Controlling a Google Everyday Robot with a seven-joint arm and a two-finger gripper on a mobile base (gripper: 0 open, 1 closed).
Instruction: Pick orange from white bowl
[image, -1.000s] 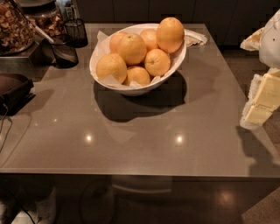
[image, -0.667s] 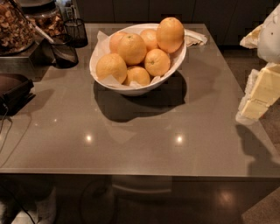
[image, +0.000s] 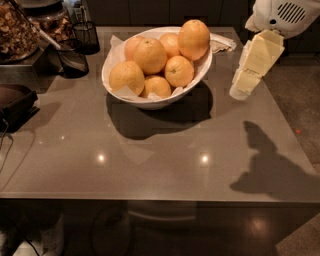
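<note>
The white bowl (image: 150, 102) stands at the back middle of the grey table, tilted, lined with white paper. It holds several pale yellow-orange oranges, such as one on top (image: 149, 56), one at the left (image: 126, 77) and one at the right (image: 179, 71). A taller oval orange (image: 194, 40) leans on the far right rim. My cream-coloured gripper (image: 241, 89) hangs in the air to the right of the bowl, pointing down and left, well above the rim. It touches nothing and holds nothing.
A crumpled paper napkin (image: 220, 44) lies behind the bowl. A black mesh cup (image: 86, 37), a black scoop (image: 72, 59) and jars of dried food (image: 17, 30) stand at the back left. A dark object (image: 15, 105) sits at the left edge. The table's front edge (image: 160, 201) is near.
The gripper has moved left and up, from beyond the table's right edge to close beside the bowl. The bowl and the oranges have not moved.
</note>
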